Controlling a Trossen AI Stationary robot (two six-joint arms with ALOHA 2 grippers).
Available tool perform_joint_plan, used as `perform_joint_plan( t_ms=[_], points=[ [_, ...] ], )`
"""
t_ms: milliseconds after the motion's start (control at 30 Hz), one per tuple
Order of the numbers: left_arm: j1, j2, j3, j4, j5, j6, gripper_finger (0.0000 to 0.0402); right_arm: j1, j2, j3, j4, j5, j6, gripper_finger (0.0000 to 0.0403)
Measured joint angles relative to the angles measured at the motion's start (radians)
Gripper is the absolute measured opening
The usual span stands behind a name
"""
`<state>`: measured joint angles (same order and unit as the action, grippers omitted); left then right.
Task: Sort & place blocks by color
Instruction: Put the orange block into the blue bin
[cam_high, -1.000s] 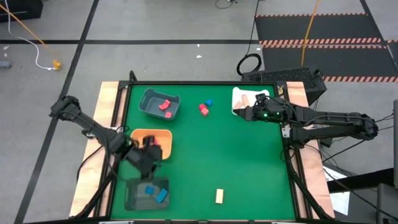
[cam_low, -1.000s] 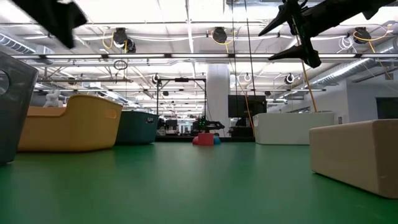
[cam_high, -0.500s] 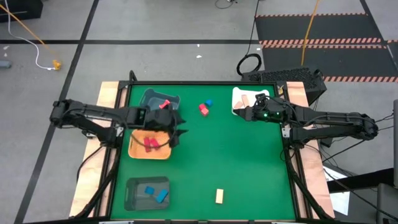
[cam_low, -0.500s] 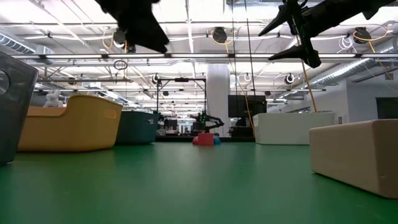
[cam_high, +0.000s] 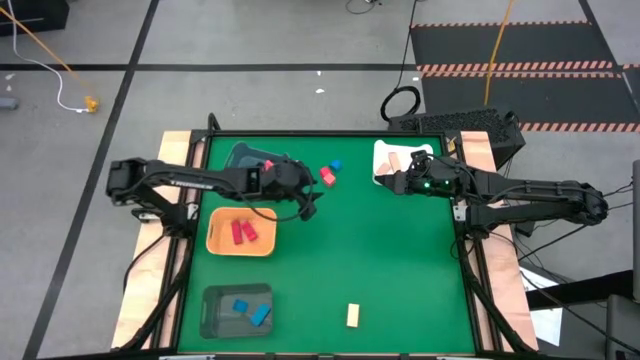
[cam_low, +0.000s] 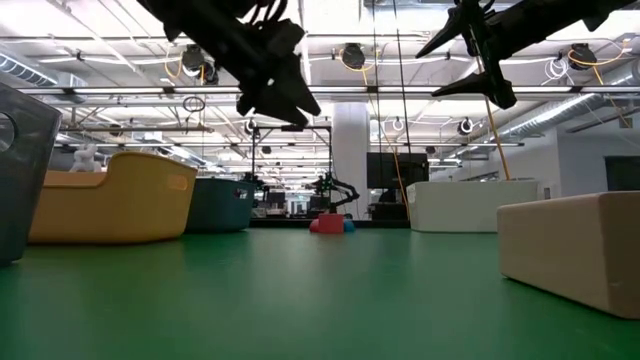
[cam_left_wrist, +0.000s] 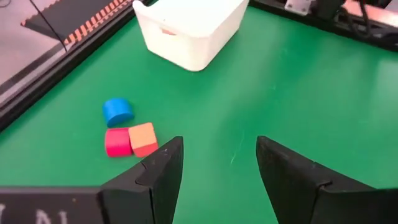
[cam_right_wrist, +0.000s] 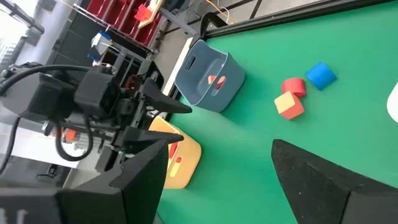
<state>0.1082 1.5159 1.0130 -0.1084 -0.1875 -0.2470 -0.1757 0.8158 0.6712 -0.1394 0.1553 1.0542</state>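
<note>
A blue block (cam_left_wrist: 118, 112), a red one (cam_left_wrist: 116, 142) and an orange-red one (cam_left_wrist: 143, 138) lie together on the green table, shown in the high view as a small cluster (cam_high: 329, 172). A tan block (cam_high: 352, 315) lies near the front edge. The grey tray (cam_high: 245, 160) holds a red block (cam_high: 267, 167), the orange tray (cam_high: 215, 240) red blocks, and the dark tray (cam_high: 215, 310) blue blocks. My left gripper (cam_high: 306, 203) hangs open and empty above the table, just right of the grey tray (cam_left_wrist: 217, 174). My right gripper (cam_high: 386, 184) waits open by the white tray (cam_high: 380, 150).
The white tray (cam_left_wrist: 186, 31) at the far right holds a tan block (cam_high: 395, 160). Bare green table lies between the trays on the left and my right arm (cam_high: 520, 190). Wooden rails edge the table on both sides.
My left gripper has swung from beside the dark tray at the near left toward the far edge and the right, passing over the orange tray, and now hangs beside the grey tray. It has turned toward the loose blocks and stays open. My right arm has kept still.
</note>
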Motion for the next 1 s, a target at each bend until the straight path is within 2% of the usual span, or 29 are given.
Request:
perform_joint_plan(
  t_ms=[200, 367, 800, 1000],
  points=[
    [0.032, 0.04, -0.001, 0.017, -0.015, 0.029, 0.0205, 0.0, 0.0, 0.0, 0.0, 0.0, 0.0, 0.0279],
    [0.085, 0.134, -0.002, 0.131, -0.023, 0.025, 0.0214, 0.0, 0.0, 0.0, 0.0, 0.0, 0.0, 0.0279],
    [0.153, 0.357, 0.0, 0.342, -0.021, 0.114, 0.0326, 0.0, 0.0, 0.0, 0.0, 0.0, 0.0, 0.0279],
    [0.174, 0.438, 0.0, 0.402, 0.015, 0.14, 0.0348, 0.0, 0.0, 0.0, 0.0, 0.0, 0.0, 0.0279]
  ],
)
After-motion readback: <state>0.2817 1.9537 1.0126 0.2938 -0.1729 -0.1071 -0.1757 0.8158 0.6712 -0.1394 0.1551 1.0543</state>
